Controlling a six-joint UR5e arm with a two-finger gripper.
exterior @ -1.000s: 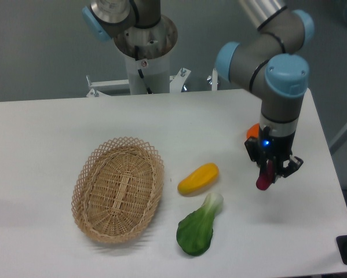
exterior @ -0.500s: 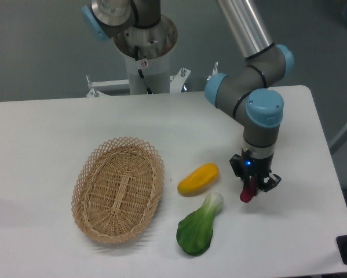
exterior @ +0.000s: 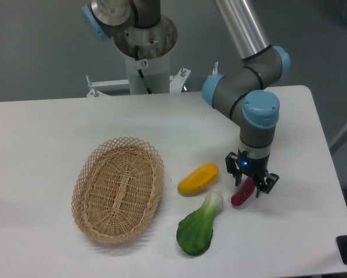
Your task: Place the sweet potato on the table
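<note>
A single fixed camera looks down at a steep angle from the near edge of the white worktop [exterior: 75, 127], facing the robot's base [exterior: 143, 43] at 12 o'clock, from a moderate distance.

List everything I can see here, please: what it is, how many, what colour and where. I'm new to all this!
basket: one, tan wicker, oval, left of middle on the table.
yellow fruit: one, yellow-orange, just right of the basket.
leafy vegetable: one, green with a white stalk, in front of the yellow fruit.
sweet potato: one, reddish-purple, lying tilted on the table right of the leafy vegetable, under the hand.
table: one, white, rounded corners, fills most of the view.
arm: one, grey with light blue caps, reaching down from the top.
hand: one, black, over the sweet potato; fingers look spread.
</note>
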